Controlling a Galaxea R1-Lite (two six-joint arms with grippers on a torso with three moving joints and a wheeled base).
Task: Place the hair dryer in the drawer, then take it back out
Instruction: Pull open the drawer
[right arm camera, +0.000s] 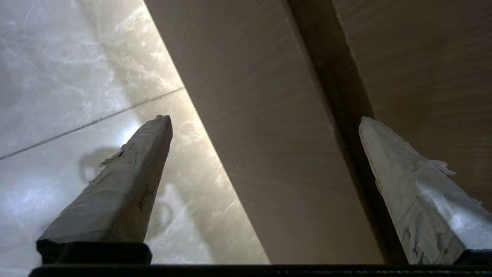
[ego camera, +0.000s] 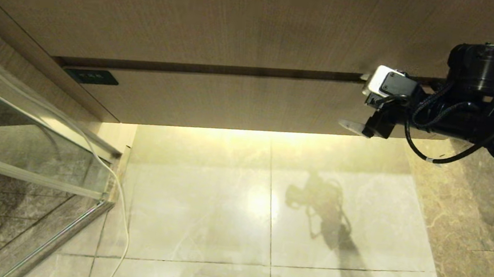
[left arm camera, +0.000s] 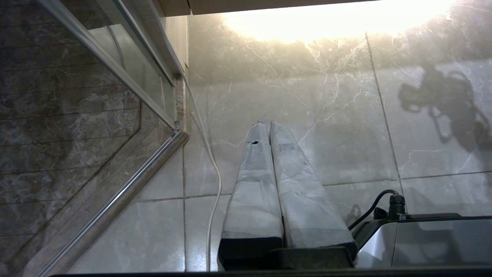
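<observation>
**Wood-grain drawer shut, right gripper spread wide at its front**

Wood-grain panelling is seen filling the upper part of the head view, and the drawer (ego camera: 232, 102) is found just under the dark horizontal gap, closed flush, with a small dark label (ego camera: 91, 76) at its left end. The plain panel (ego camera: 224, 15) above it is separated from the drawer by that gap only.

The right gripper (ego camera: 357, 102) is held up against the right part of the drawer front, reaching in from the right side. Its fingers (right arm camera: 127, 184) are seen spread far apart in the right wrist view, with nothing between them; one finger is placed by the drawer's lower edge and the other by the dark gap at its top edge. Whether the drawer is actually being touched can't be told.

The left gripper (left arm camera: 268, 125) is parked low, pointed at the floor (left arm camera: 330, 127), with its two taped fingers pressed together and nothing held.

The hair dryer itself isn't seen in any view, so its spot can't be given. A white cord (ego camera: 121, 203) is laid along the tiles beside a glass shower panel (ego camera: 19, 140) on the left. The arm's shadow is thrown on the glossy floor under a warm light strip.
</observation>
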